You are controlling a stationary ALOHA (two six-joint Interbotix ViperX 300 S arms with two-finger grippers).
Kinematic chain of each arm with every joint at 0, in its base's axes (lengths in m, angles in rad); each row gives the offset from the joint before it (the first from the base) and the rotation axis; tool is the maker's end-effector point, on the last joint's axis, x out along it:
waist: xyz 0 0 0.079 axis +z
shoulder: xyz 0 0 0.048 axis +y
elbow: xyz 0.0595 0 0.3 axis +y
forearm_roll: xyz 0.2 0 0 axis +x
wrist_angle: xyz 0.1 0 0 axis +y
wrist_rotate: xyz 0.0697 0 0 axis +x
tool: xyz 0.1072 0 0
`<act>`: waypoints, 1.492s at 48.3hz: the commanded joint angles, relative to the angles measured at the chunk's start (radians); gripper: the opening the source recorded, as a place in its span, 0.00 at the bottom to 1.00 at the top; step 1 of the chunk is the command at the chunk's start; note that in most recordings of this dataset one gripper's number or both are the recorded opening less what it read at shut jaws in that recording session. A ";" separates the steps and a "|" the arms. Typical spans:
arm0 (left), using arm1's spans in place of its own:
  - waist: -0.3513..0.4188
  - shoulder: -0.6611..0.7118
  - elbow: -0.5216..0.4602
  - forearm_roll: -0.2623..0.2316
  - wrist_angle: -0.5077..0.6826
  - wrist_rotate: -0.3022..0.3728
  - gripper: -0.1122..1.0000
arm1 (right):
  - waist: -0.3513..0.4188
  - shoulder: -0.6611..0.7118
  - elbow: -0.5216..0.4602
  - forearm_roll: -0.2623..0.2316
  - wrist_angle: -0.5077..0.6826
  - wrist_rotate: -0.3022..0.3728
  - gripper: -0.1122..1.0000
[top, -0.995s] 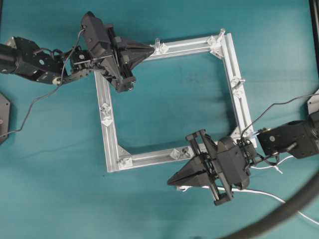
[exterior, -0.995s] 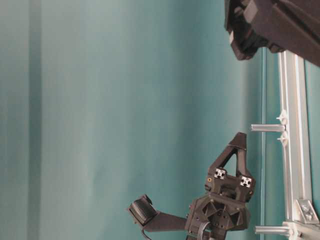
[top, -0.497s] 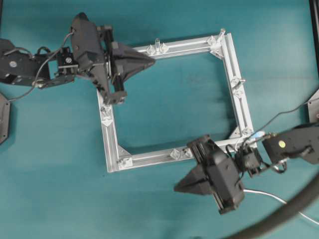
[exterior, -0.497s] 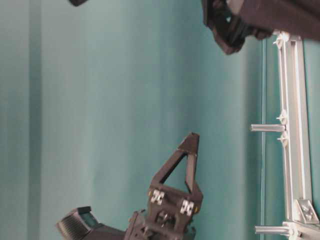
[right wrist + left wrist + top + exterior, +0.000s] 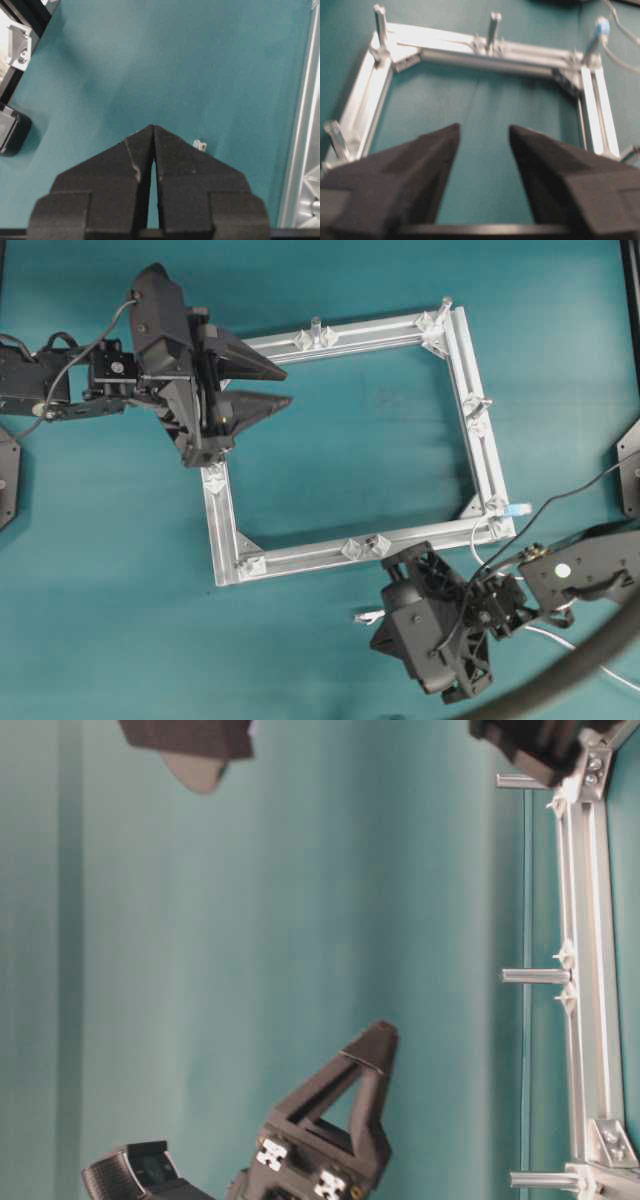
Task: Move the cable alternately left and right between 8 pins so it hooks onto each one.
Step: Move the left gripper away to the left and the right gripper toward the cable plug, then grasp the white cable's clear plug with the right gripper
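The left gripper (image 5: 278,385) hung over the upper-left corner of the square aluminium frame (image 5: 355,336), its two black fingers (image 5: 420,165) spread wide with only teal cloth and the frame showing in the gap — nothing was between them and they touched nothing. In the left wrist view the frame lay ahead of the fingers, with upright pins (image 5: 493,25) standing on its rails.

The right gripper (image 5: 153,131) sat off the frame's lower-right corner, outside the rails, its fingers pressed together at the tips with a thin slit behind them — pinching the white cable. A small clear plug-like piece (image 5: 200,145) lay on the cloth just beside its tip, apart from it.

The cable (image 5: 478,540) was near the frame's lower-right corner: its light-blue plug (image 5: 517,509) lay by the corner pin, and the thin white cord curved down from there towards the right arm. None of it was threaded across the frame.
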 commanded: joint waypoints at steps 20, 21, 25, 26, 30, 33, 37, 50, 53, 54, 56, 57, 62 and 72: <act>-0.064 -0.124 0.063 0.009 0.132 0.086 0.78 | 0.003 0.084 -0.086 -0.003 0.110 0.006 0.66; -0.066 -0.129 0.066 0.009 0.133 0.086 0.78 | 0.002 0.087 -0.089 -0.003 0.115 0.006 0.66; -0.074 -0.146 0.081 0.009 0.133 0.087 0.78 | -0.003 0.109 -0.101 -0.003 0.140 0.006 0.66; -0.075 -0.149 0.084 0.009 0.133 0.087 0.78 | -0.005 0.112 -0.103 -0.003 0.144 0.006 0.66; -0.084 -0.155 0.094 0.009 0.133 0.087 0.78 | -0.011 0.124 -0.112 -0.003 0.156 0.014 0.66; -0.091 -0.155 0.098 0.009 0.133 0.087 0.78 | -0.018 0.130 -0.115 -0.005 0.158 0.025 0.66; -0.097 -0.153 0.103 0.009 0.133 0.087 0.78 | -0.032 0.132 -0.117 -0.005 0.160 0.040 0.66; -0.101 -0.155 0.107 0.009 0.133 0.087 0.78 | -0.041 0.130 -0.115 -0.017 0.193 0.051 0.66; -0.101 -0.155 0.109 0.009 0.132 0.087 0.78 | -0.043 0.133 -0.110 -0.018 0.193 0.051 0.66; -0.101 -0.155 0.110 0.009 0.132 0.087 0.78 | -0.043 0.135 -0.110 -0.017 0.192 0.051 0.65; -0.101 -0.155 0.112 0.009 0.133 0.089 0.78 | -0.041 0.141 -0.109 -0.017 0.189 0.049 0.65; -0.101 -0.155 0.114 0.011 0.133 0.089 0.78 | -0.041 0.144 -0.109 -0.017 0.190 0.051 0.64; -0.101 -0.155 0.120 0.009 0.133 0.091 0.78 | -0.040 0.167 -0.114 -0.017 0.186 0.051 0.58; -0.109 -0.206 0.155 0.011 0.133 0.092 0.78 | -0.020 0.201 -0.123 -0.017 0.213 0.052 0.23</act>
